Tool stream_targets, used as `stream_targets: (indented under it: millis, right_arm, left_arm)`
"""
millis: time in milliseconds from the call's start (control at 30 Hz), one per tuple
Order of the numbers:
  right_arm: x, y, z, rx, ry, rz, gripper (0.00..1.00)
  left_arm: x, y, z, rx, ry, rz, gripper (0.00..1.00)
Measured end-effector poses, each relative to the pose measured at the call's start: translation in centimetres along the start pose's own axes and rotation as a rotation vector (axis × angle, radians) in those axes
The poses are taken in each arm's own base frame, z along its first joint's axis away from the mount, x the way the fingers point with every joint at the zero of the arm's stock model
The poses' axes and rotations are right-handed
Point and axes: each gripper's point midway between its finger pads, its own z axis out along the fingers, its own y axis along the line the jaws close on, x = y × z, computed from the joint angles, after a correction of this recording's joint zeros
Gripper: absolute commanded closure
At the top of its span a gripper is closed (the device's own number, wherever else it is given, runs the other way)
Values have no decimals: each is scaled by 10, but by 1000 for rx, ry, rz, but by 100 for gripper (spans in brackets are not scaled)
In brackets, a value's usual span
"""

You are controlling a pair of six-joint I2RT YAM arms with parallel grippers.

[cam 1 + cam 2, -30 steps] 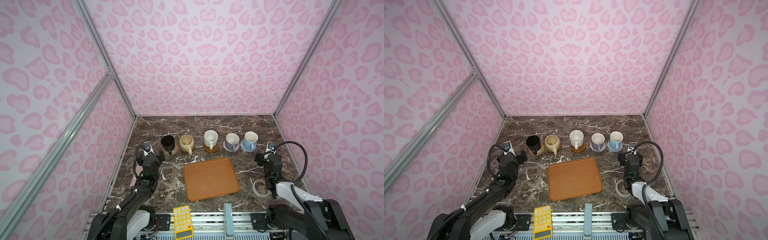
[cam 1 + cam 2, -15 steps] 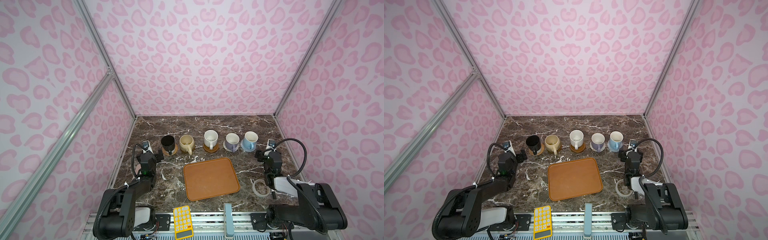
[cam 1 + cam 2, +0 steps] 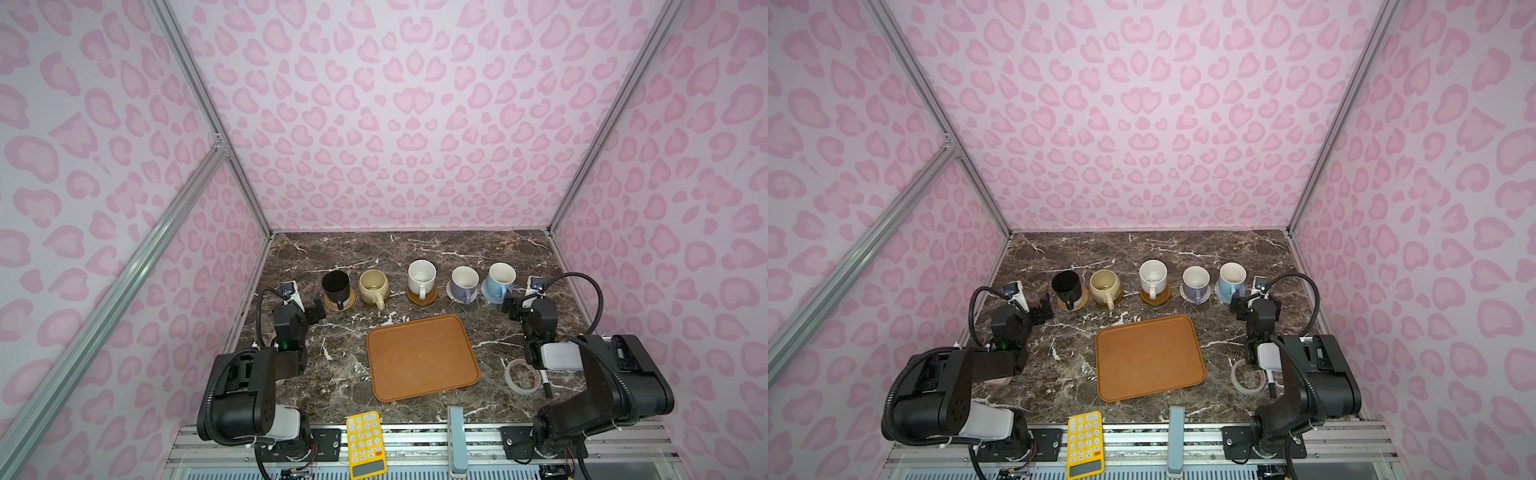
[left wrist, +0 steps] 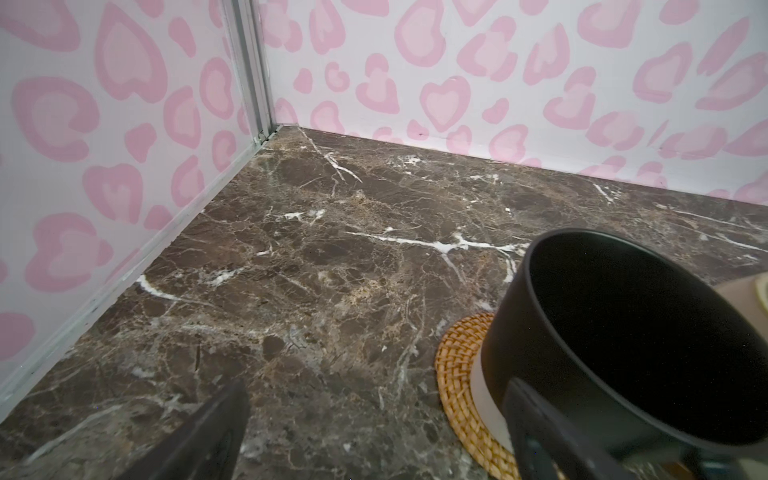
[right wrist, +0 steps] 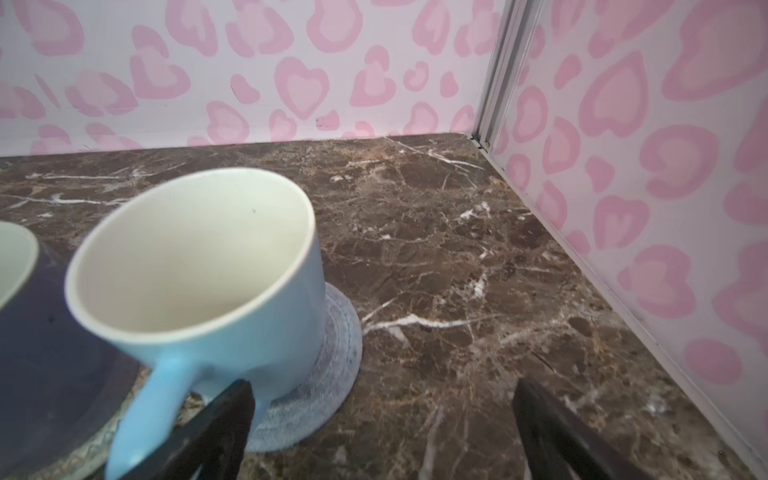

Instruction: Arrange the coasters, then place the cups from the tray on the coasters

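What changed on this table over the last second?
Both arms moved their elbows in over the table, claws sinking a little. The left claw beside the black mug and the right claw beside the blue mug stayed open and empty; nothing grabbed or released. The mugs, coasters and tray kept their places.

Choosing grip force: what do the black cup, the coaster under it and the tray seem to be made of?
Black cup: probably ceramic, matte black, thick smooth rim. Coaster under it: woven rattan, tan coiled strands. Tray: smooth orange-brown, plastic or coated wood; unclear which.
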Motion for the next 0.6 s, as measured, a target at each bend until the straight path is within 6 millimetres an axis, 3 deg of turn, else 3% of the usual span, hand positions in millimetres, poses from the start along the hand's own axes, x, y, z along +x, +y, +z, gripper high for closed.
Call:
stream_targets:
  millis: [167,600]
  right_arm:
    - [5,2,0,-6,22,-14,1]
    - [3,4,3,-11,25,-18,1]
  left_arm:
    - [-8,-17,6,47,-7,41,3]
    - [-5,-17,6,50,6,61,3]
